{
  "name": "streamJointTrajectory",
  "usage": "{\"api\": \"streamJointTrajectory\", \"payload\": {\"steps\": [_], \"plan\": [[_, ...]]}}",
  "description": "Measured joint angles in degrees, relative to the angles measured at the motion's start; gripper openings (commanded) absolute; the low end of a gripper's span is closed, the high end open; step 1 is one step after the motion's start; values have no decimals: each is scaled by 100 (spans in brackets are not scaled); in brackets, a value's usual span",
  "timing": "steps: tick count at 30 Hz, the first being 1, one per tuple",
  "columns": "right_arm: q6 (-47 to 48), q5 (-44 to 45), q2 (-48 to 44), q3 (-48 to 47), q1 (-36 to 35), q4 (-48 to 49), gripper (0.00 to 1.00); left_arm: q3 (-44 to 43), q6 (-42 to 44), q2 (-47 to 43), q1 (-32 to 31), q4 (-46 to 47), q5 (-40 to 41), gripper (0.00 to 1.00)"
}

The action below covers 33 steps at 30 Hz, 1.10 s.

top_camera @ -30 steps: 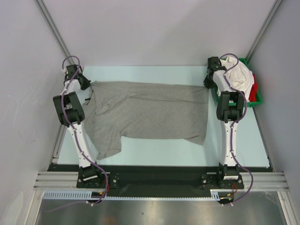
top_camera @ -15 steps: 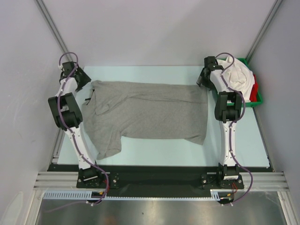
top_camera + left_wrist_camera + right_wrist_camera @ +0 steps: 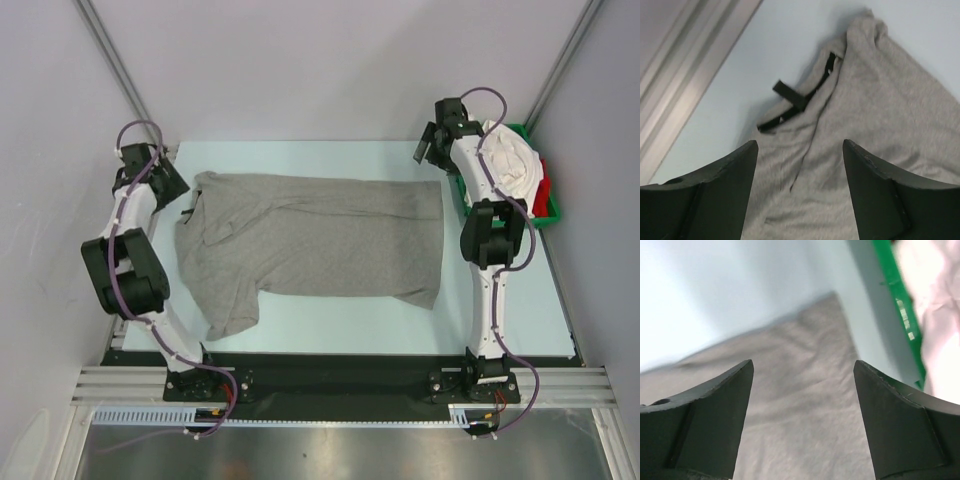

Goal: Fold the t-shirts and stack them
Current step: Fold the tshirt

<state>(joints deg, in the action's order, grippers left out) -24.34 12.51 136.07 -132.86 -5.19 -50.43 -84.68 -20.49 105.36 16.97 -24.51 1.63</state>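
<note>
A heather grey t-shirt (image 3: pixel 310 240) lies spread flat across the table, collar to the left and hem to the right. Its dark neck label (image 3: pixel 788 93) shows in the left wrist view. My left gripper (image 3: pixel 170 184) hovers open above the collar area (image 3: pixel 799 146), holding nothing. My right gripper (image 3: pixel 428 148) is also open and empty, above the shirt's far right corner (image 3: pixel 803 364). White t-shirts (image 3: pixel 508 160) and a red one (image 3: pixel 543 196) sit piled in the green tray (image 3: pixel 548 220).
The green tray's wall (image 3: pixel 890 285) stands just right of my right gripper. A metal frame rail (image 3: pixel 685 75) runs along the table's left edge. Pale blue table surface (image 3: pixel 330 320) shows in front of the grey shirt.
Both grippers have opened, let go of the grey shirt's far corners and risen. The left arm swung out to the left; the right gripper moved back toward the far edge.
</note>
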Motion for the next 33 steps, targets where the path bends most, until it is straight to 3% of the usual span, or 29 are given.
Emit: {"api": "streamJointTrajectory", "payload": {"steps": [7, 9, 10, 13, 17, 21, 25, 33], "plan": [[59, -831, -1008, 577, -509, 273, 86, 1469, 118, -999, 11, -9, -699, 74], [68, -1132, -1226, 863, -638, 389, 81, 1563, 164, -1029, 35, -9, -876, 66], [76, -1298, -1342, 1091, -741, 498, 80, 1569, 181, -1025, 63, -7, -986, 52], [94, -1661, -1582, 1751, -848, 645, 76, 1499, 306, -953, 214, -11, -1250, 40], [101, -1982, -1731, 2503, -839, 737, 72, 667, 516, -197, 435, -17, -1488, 37], [133, -2120, -1777, 2817, -831, 802, 72, -387, 651, 903, 496, 85, -1600, 49], [210, -2170, -1906, 2929, -846, 887, 71, -1338, 658, 1897, 470, 81, -1746, 53], [210, -2253, -2011, 2951, -846, 1145, 71, -2448, 540, 2990, 402, 31, -1827, 47]]}}
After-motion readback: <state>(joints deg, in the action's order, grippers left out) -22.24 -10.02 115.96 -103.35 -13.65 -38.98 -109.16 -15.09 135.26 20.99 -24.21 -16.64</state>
